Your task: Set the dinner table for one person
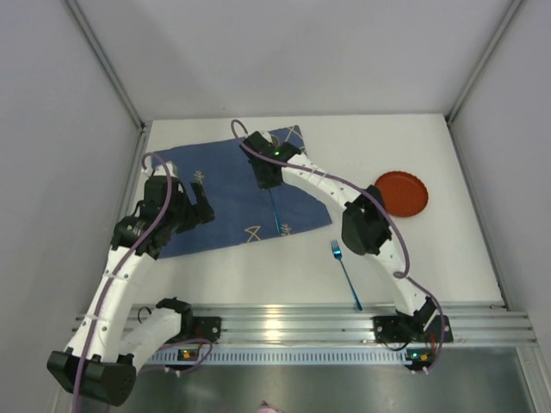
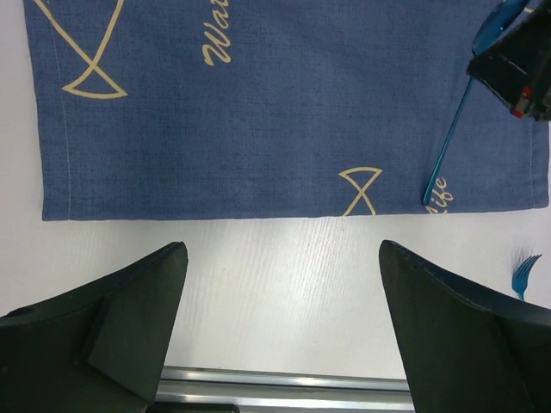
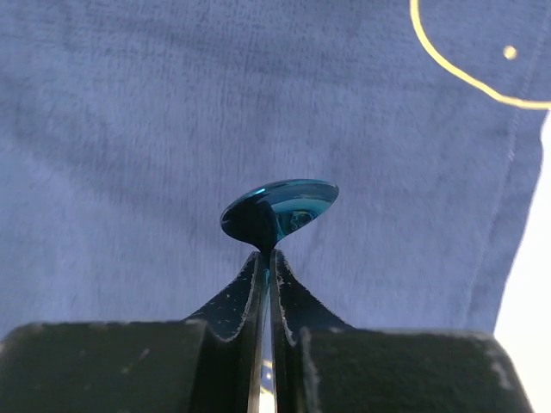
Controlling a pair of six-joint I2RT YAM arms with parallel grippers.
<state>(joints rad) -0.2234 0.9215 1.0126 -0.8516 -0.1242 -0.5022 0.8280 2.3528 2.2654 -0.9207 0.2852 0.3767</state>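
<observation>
While the large plain white matte rectangular tabletop [image 1: 430, 258] fills the view beyond the arm bases, a dark blue fish-print cloth [image 1: 224, 194] lies on its left half, R gripper [image 3: 265, 258] pinching a shiny blue spoon [image 3: 280, 209] over it, L gripper [image 2: 280, 254] w/ jaws spread wide.

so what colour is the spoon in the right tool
Metallic teal-blue spoon; right wrist view shows it best.

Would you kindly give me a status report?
Left gripper open, empty. Right gripper shut on blue spoon over fish cloth. Fork, red plate on dinner table; nothing blocking.
</observation>
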